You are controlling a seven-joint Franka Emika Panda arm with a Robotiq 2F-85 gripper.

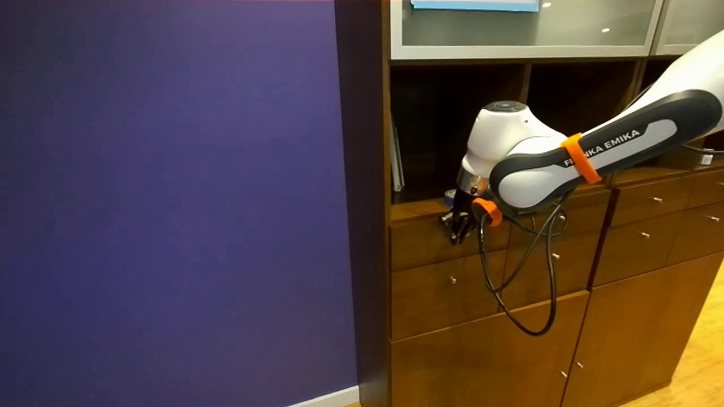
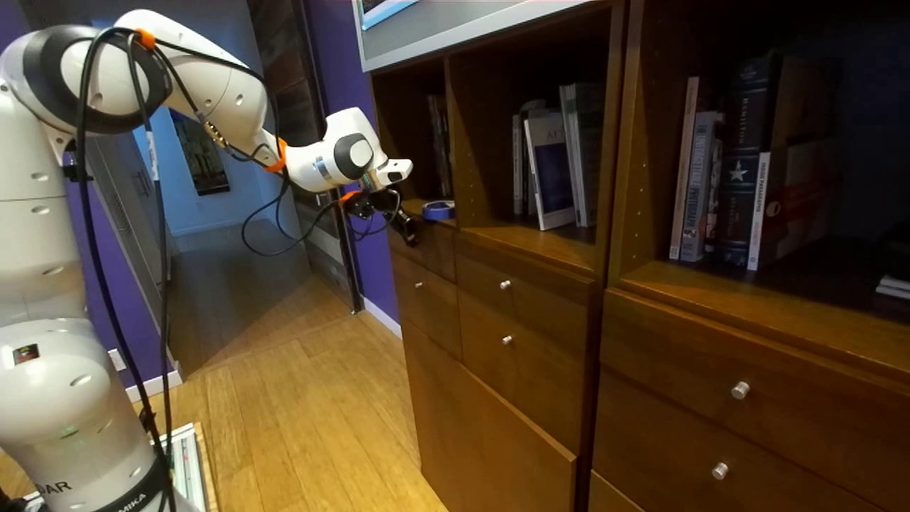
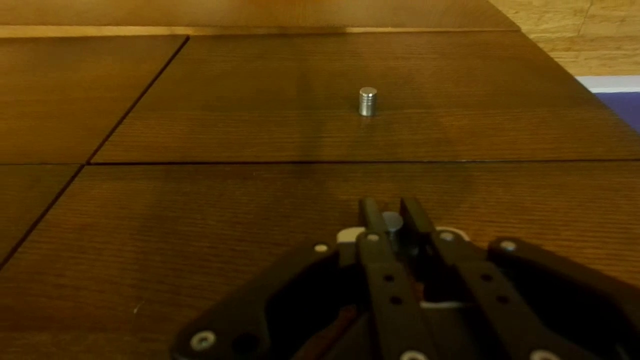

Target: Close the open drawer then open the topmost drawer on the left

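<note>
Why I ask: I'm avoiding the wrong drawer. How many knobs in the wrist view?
2: a near knob between the fingers of the claw, and a far knob on the lower drawer. The claw might hide others.

I have my white-and-black robot arm (image 1: 537,185) in a home or an office; I cannot tell which. What shows it is a dark brown wooden wall unit (image 2: 498,416) with metal-knobbed wooden drawers (image 2: 540,297). Behind the front edge of its brown wooden counter (image 2: 530,242), paper-covered books (image 2: 551,167) stand in open compartments (image 2: 483,142), with silver-framed frosted-glass doors (image 1: 469,31) above. Past the counter's end corner come a smooth purple wall (image 1: 169,198), a honey-coloured plank floor (image 2: 306,384) and a corridor (image 2: 220,213) with what looks like a hanging picture (image 2: 202,153).
</note>
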